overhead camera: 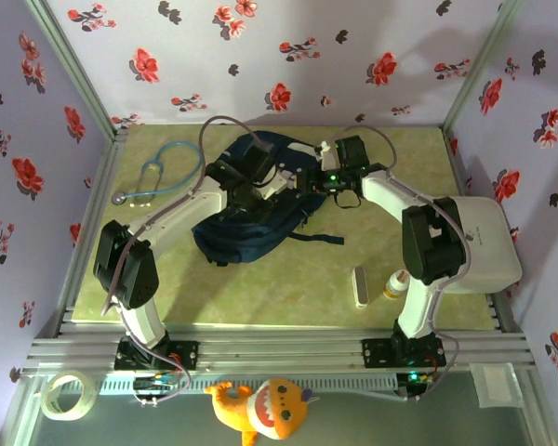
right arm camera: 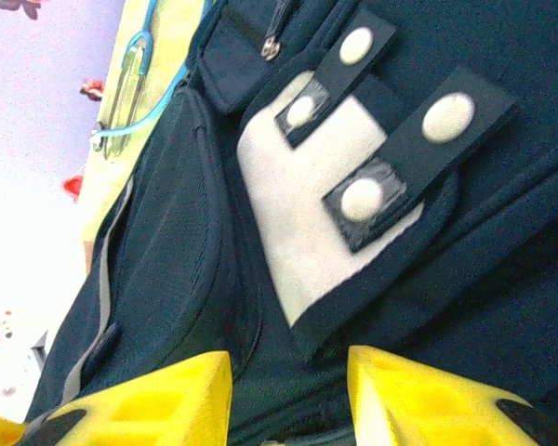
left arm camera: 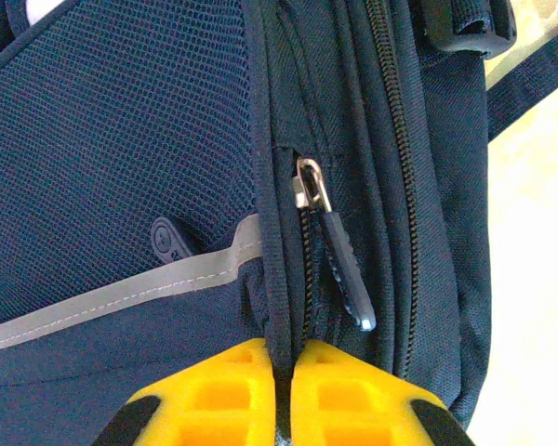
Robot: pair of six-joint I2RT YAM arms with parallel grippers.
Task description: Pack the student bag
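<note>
The backpack (overhead camera: 237,232) lies in the middle of the table (overhead camera: 288,279), toward the far side. It is dark navy, with a mesh side panel (left arm camera: 102,139) crossed by a grey stripe (left arm camera: 121,293). Its front has a white patch (right arm camera: 298,223) under two black tabs with white snaps. A zip pull (left arm camera: 339,265) hangs beside a raised seam on the bag's side.

The left gripper (left arm camera: 284,372) has its yellow fingers pressed together on that raised seam, pinching the fabric just below the zip pull. The right gripper (right arm camera: 288,386) sits at the bag's front pocket with its fingers apart and dark fabric between them. They do not squeeze that fabric.

A blue stethoscope (overhead camera: 158,177) lies on the table left of the bag, apart from it. To the right, a white case (overhead camera: 493,246) sits at the table's edge, with a small yellow bottle (overhead camera: 393,283) and a grey stick (overhead camera: 360,286) near the right arm's base.
</note>
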